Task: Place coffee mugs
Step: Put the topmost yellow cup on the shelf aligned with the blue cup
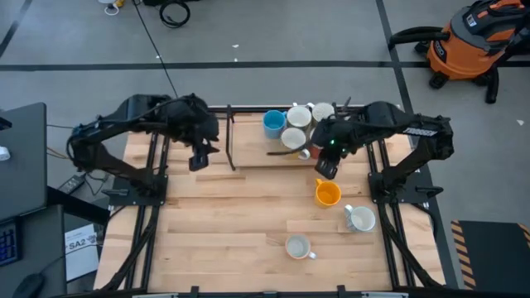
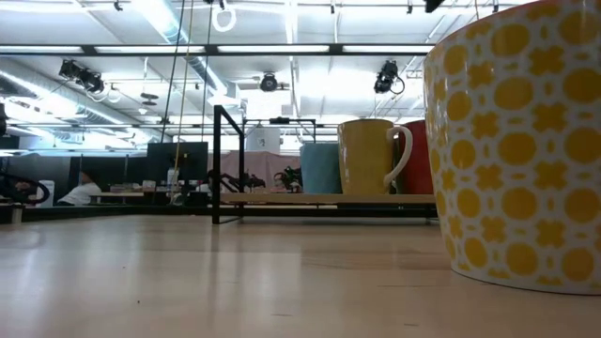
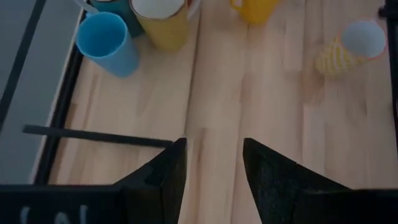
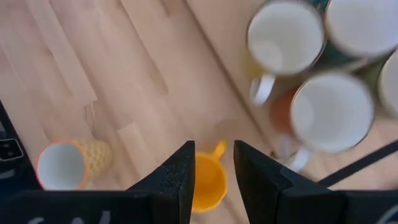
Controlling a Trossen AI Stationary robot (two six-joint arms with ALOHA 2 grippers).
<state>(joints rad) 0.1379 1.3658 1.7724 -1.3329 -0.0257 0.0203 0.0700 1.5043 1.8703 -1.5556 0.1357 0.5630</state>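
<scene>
A cluster of coffee mugs (image 1: pixel 296 126) stands on a low wooden board (image 2: pixel 329 198) at the table's far side: a blue one (image 3: pixel 109 43), a yellow one (image 2: pixel 368 155), a red one (image 2: pixel 415 155) and white-lined ones (image 4: pixel 329 112). An orange mug (image 1: pixel 328 193) stands alone on the table. My right gripper (image 1: pixel 325 170) hangs open above it, just on its far side, and the mug shows far below the fingers (image 4: pixel 208 180). A yellow-patterned mug (image 2: pixel 516 141) stands near the table's front. My left gripper (image 1: pixel 199 159) hangs open over bare wood (image 3: pixel 214 168).
Another white-lined mug (image 1: pixel 359 218) stands right of the orange one. A black upright frame (image 2: pixel 225 164) rises at the board's left end. Bare tabletop (image 1: pixel 224 223) spreads over the left and middle. An orange vacuum (image 1: pixel 472 41) is on the floor beyond.
</scene>
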